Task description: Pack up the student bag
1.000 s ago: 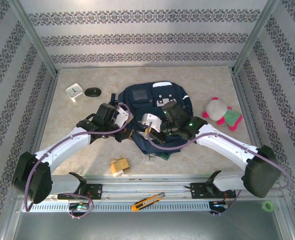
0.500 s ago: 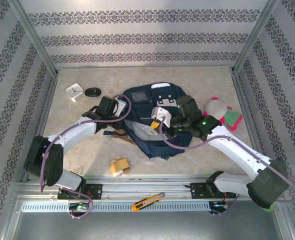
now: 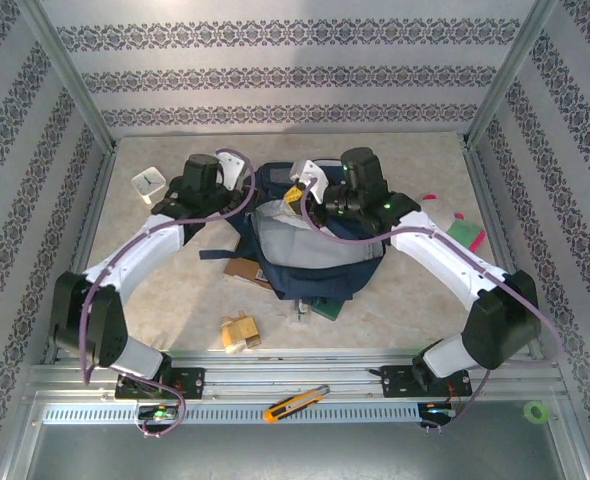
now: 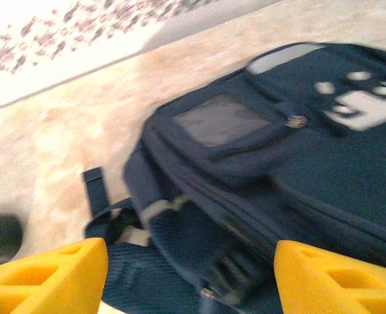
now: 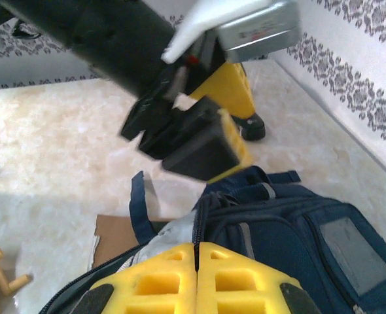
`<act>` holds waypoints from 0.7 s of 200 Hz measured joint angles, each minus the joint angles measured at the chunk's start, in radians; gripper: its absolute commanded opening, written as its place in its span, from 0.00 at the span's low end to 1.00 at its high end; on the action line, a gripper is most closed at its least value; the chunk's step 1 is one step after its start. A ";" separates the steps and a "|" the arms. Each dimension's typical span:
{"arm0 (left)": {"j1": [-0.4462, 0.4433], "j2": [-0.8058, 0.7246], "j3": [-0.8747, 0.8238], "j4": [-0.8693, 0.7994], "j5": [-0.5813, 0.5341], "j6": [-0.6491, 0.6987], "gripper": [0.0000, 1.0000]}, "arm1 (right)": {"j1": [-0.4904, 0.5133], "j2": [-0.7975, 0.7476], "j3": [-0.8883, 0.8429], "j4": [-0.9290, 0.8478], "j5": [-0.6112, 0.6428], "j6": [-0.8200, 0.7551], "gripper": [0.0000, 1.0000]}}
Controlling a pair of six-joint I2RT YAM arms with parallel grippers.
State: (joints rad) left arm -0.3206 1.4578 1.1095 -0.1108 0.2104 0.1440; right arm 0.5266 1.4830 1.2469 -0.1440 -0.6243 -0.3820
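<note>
The student bag (image 3: pixel 320 265), dark navy, lies in the middle of the table with its mouth gaping and pale grey lining (image 3: pixel 285 238) showing. My right gripper (image 3: pixel 295 198) is at the bag's far end. In the right wrist view it (image 5: pixel 196 278) is shut, and the bag's zipper line (image 5: pixel 195 219) runs straight into the seam between its fingers. My left gripper (image 3: pixel 243 192) hovers at the bag's far left corner. Its yellow fingers (image 4: pixel 49 278) stand wide apart over the bag (image 4: pixel 258 163), and the gripper (image 4: pixel 192 278) holds nothing.
A white clock (image 3: pixel 149 183) sits far left, and a small black object (image 4: pixel 0 239) lies near it. Brown cardboard (image 3: pixel 241 268) and a green book (image 3: pixel 325 308) poke out from under the bag. A wooden figure (image 3: pixel 240 332), a box cutter (image 3: pixel 295 402) and a pink-green plush (image 3: pixel 463 232) lie around.
Both arms swung toward the far end of the bag. The left gripper opened. The right gripper stayed shut and drew along the zipper, and the bag's mouth now gapes wider.
</note>
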 measured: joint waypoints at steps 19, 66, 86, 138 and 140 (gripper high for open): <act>0.000 -0.097 -0.077 0.034 0.193 0.161 0.75 | -0.001 0.010 0.021 -0.005 -0.036 -0.015 0.00; -0.002 -0.101 -0.117 0.077 0.448 0.393 0.78 | -0.002 0.029 0.029 -0.010 -0.103 -0.017 0.00; -0.005 -0.053 -0.120 0.156 0.476 0.401 0.77 | -0.004 0.033 0.029 -0.012 -0.126 -0.017 0.00; -0.013 0.030 -0.084 0.243 0.563 0.388 0.03 | -0.020 0.028 0.028 -0.003 -0.124 -0.001 0.43; -0.013 0.031 -0.085 0.246 0.561 0.391 0.03 | -0.021 0.024 0.024 0.003 -0.123 -0.006 0.45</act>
State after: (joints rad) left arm -0.3340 1.4883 1.0248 0.1356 0.7715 0.5350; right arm 0.5056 1.5074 1.2713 -0.1410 -0.7475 -0.3878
